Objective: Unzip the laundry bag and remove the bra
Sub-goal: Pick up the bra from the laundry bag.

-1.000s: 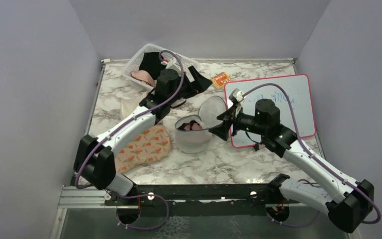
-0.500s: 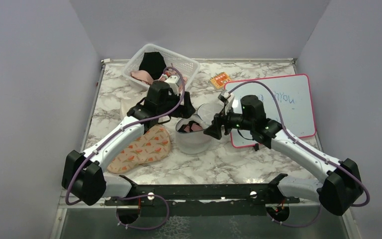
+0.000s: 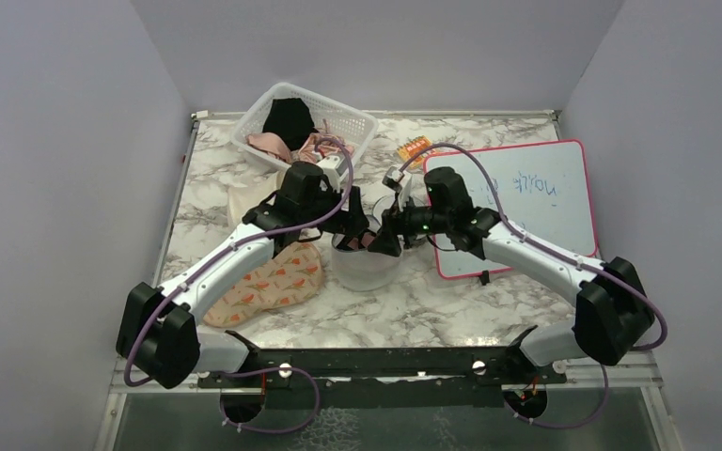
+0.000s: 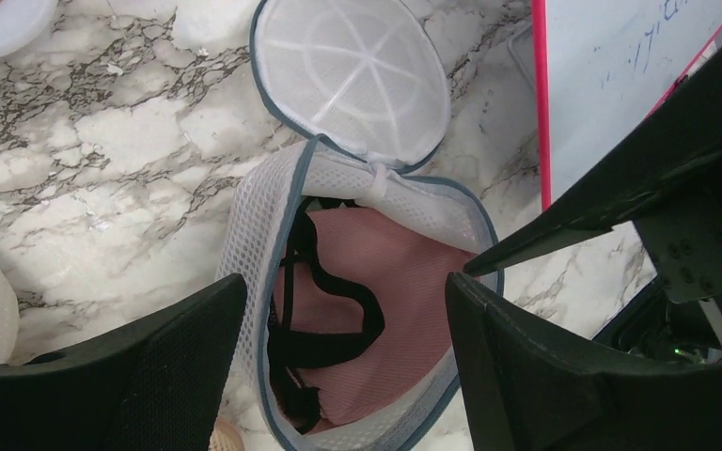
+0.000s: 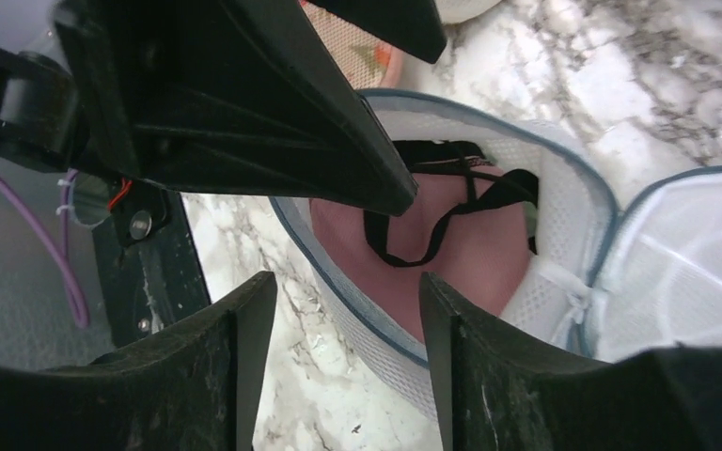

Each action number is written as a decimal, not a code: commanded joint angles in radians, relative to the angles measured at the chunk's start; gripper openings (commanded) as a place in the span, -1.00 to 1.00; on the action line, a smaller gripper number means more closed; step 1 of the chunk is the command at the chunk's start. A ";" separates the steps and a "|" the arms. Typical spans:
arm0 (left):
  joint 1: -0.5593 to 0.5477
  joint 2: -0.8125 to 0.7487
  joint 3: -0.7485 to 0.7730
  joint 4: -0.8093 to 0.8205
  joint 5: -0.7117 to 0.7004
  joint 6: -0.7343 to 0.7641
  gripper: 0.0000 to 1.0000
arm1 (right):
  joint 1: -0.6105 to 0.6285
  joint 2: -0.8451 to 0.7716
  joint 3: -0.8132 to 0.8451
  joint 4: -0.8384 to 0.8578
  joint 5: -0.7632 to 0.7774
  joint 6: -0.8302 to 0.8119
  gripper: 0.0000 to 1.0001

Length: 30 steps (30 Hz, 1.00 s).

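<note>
Unzip looks done: lid (image 4: 350,75) lies flipped back, laundry bag (image 3: 365,265) sits between the arms, bra (image 4: 400,282) inside. left gripper (image 4: 343,282) and right gripper (image 5: 343,282) are spread wide over the mouth (neither holding anything). Next: 1 dips in and pinches fabric.

Blue marker handwriting (image 3: 525,185) on the red-framed white rectangular whiteboard (image 3: 545,225) is too faint to read. Print on the small orange packet (image 3: 415,149) is illegible.
</note>
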 commanded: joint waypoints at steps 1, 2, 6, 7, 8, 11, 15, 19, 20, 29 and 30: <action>-0.006 -0.049 -0.006 0.013 0.034 0.006 0.42 | 0.007 0.055 -0.004 0.059 -0.135 -0.035 0.06; -0.006 -0.050 -0.007 0.013 0.040 0.011 0.41 | 0.007 0.059 -0.017 0.073 -0.145 -0.026 0.02; -0.017 -0.031 0.001 0.013 0.089 0.039 0.21 | 0.008 0.045 -0.068 0.102 -0.172 -0.005 -0.20; -0.026 -0.023 0.006 0.013 0.097 0.044 0.08 | 0.008 0.038 -0.081 0.112 -0.178 0.001 -0.26; -0.035 -0.015 0.009 0.013 0.103 0.046 -0.04 | 0.009 0.033 -0.096 0.123 -0.189 0.006 -0.31; -0.082 0.011 0.015 0.012 0.082 0.043 -0.23 | 0.009 0.034 -0.135 0.153 -0.203 0.026 -0.40; -0.122 0.031 0.010 0.013 0.028 0.034 -0.41 | 0.009 0.028 -0.168 0.183 -0.195 0.055 -0.50; -0.163 0.042 -0.010 0.010 -0.021 0.055 -0.48 | 0.009 0.022 -0.199 0.221 -0.195 0.082 -0.54; -0.173 0.045 -0.014 0.003 -0.044 0.065 -0.47 | 0.008 0.021 -0.204 0.229 -0.201 0.089 -0.56; -0.214 0.075 -0.006 -0.117 -0.304 0.123 -0.24 | 0.015 0.020 -0.228 0.262 -0.207 0.119 -0.59; -0.215 0.074 -0.013 -0.120 -0.312 0.129 -0.21 | 0.019 0.019 -0.235 0.275 -0.207 0.127 -0.58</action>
